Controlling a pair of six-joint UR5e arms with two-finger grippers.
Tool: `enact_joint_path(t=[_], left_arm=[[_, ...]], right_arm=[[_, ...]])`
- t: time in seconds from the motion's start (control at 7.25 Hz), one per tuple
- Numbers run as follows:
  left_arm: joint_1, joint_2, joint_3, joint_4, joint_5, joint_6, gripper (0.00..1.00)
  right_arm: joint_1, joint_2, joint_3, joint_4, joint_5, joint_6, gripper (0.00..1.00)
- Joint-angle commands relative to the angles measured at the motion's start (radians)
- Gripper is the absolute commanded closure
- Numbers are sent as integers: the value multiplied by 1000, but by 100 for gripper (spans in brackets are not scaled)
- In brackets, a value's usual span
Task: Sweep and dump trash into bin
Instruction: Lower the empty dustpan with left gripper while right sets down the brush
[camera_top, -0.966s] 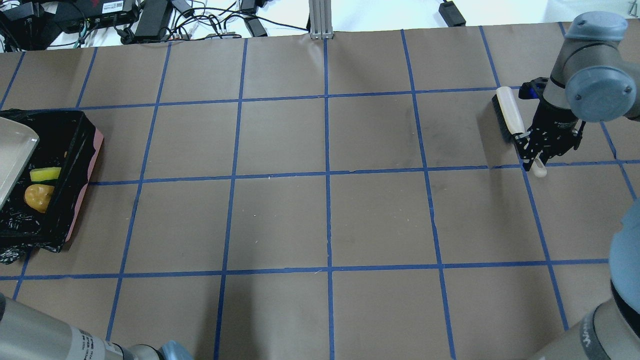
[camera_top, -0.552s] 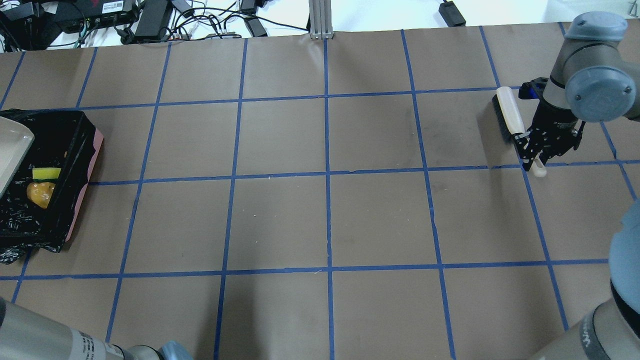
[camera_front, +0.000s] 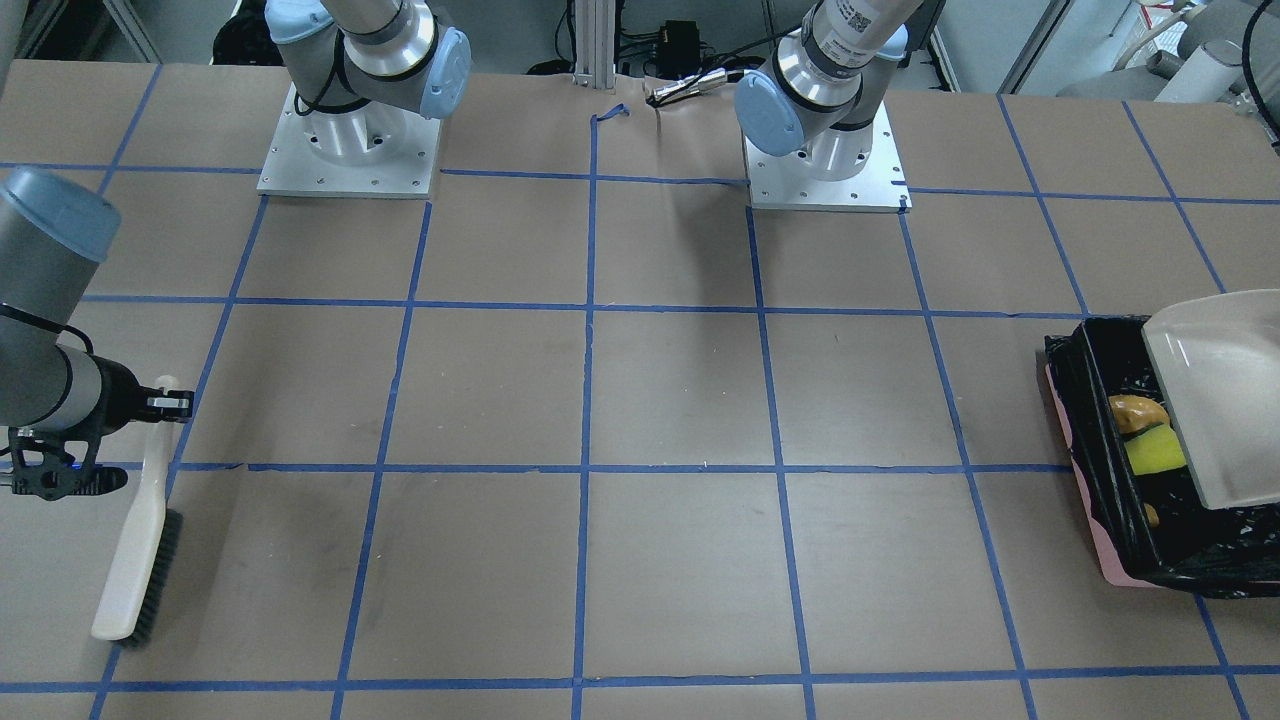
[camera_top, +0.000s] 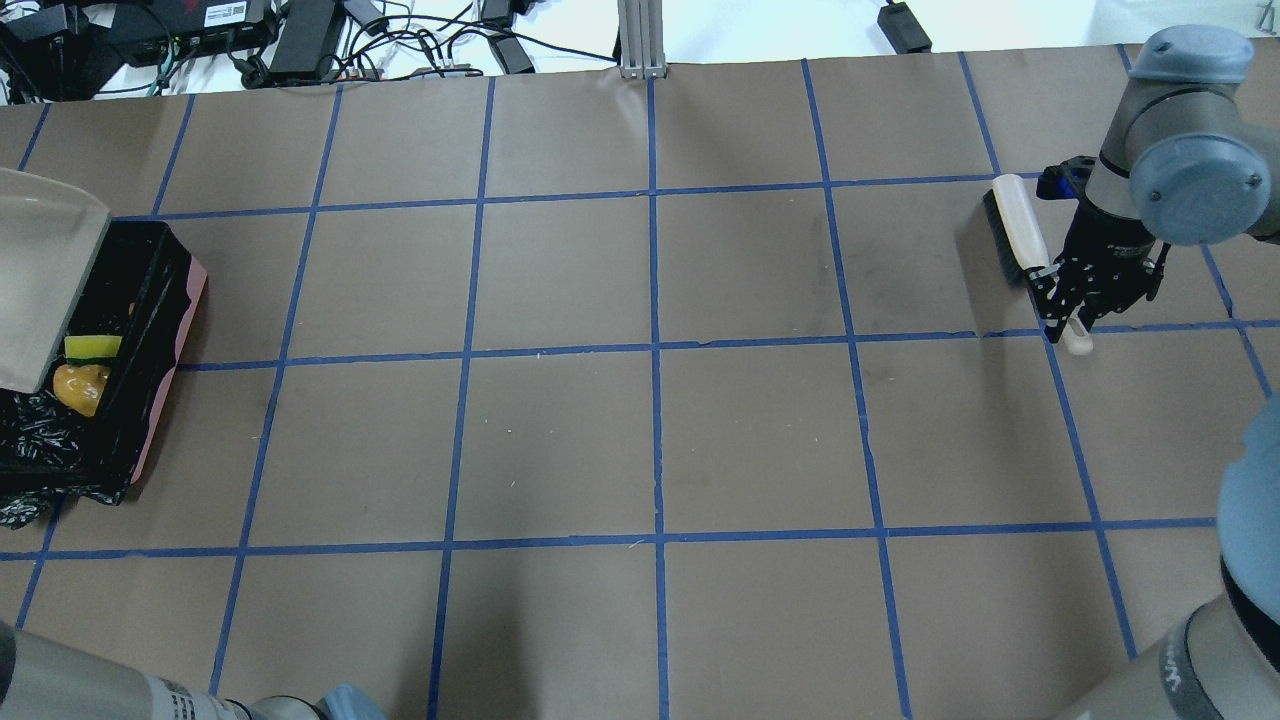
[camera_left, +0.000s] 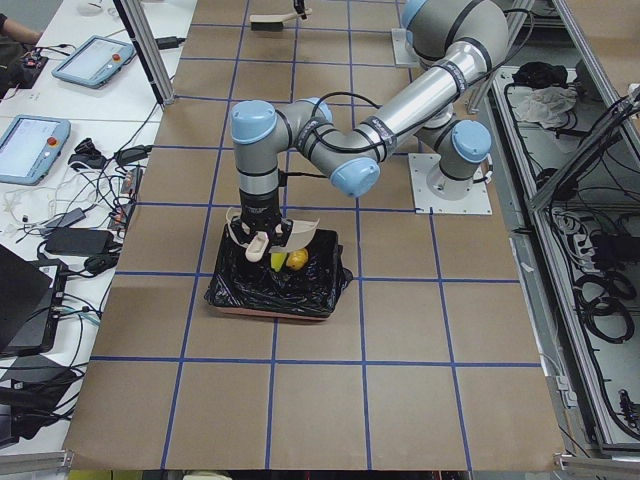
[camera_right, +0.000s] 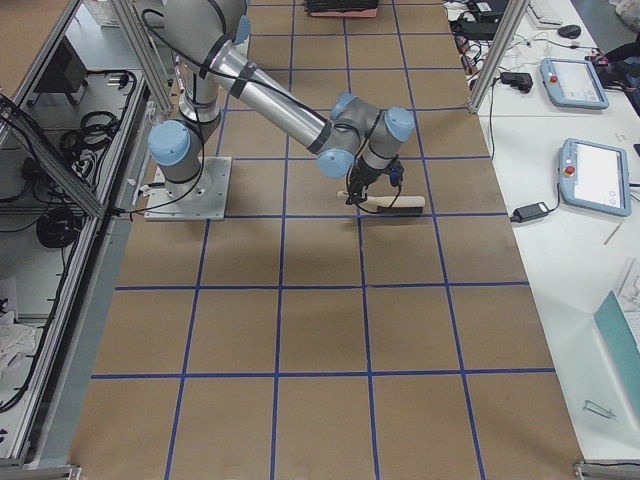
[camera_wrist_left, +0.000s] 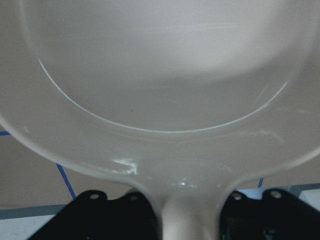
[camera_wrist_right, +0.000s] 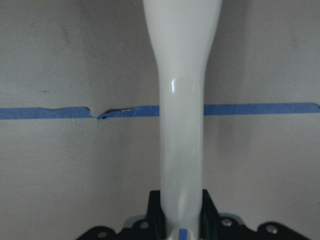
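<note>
The bin (camera_top: 185, 310) is a pink box lined with a black bag, at the table's left end; it also shows in the front view (camera_front: 1112, 562). In it lie the green-and-yellow sponge wedge (camera_top: 92, 346) and the amber lumpy piece (camera_top: 80, 389). I cannot make out the pale slice. My left gripper (camera_wrist_left: 187, 220) is shut on the handle of the beige dustpan (camera_top: 40, 280), held tilted over the bin's outer side. My right gripper (camera_top: 1072, 318) is shut on the handle of a white brush (camera_top: 1018, 232), whose bristles rest on the table at the far right.
Blue tape lines cross the brown paper on the table (camera_top: 650, 440). Cables and power bricks (camera_top: 300, 40) lie beyond the far edge. The two arm bases (camera_front: 345, 150) stand at the robot's side of the table.
The dustpan has swung up and toward the far side over the bin, covering more of its outer part. The sponge wedge and amber piece stay in the bin. The right arm and brush have not moved.
</note>
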Motion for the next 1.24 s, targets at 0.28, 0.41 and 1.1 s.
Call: enact_joint_path(t=[0.28,0.41,1.1], left_arm=[[-235,24,-1,-150,-184,-265,100],[-304,10,-1,-153,-185,-386,100],[-503,-194,-12,-139,-243,-729,100]], right_arm=[[0,0,1,1,0,-9,12],[1,0,1,-1,2,-5,9],[1,-52,-57,6,3,2,1]])
